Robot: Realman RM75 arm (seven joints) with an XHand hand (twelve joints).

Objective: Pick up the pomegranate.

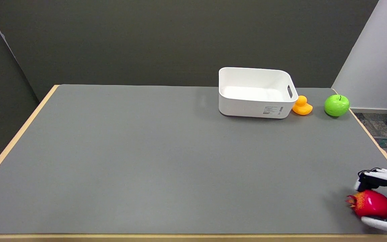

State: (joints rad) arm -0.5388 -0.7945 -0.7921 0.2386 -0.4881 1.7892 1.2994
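— Where is the pomegranate (371, 203) right now?

— I see it at the bench's (166, 161) near right corner, close to both the front edge and the right edge. It is red and glossy, with its frilled crown pointing left, toward the middle of the bench. So its long axis, crown to base, runs roughly along the front edge.

— And my right hand (383, 198)?

— It reaches in from the right edge and wraps the fruit. One set of fingers (370, 177) curls over the far side, with a dark fingertip bent down against the top of the fruit. Another white finger lies under its near side, along the front edge. I read that as clamped on the pomegranate from both sides. Whether the fruit rests on the bench or is just clear of it, I cannot tell from this view.

— What else is on the bench?

— A white bin (254, 92) with a handle slot stands near the far edge, toward the right. An orange toy duck (302, 106) sits just beside its right end. A green apple (337, 105) sits by the far right corner, apart from the duck.
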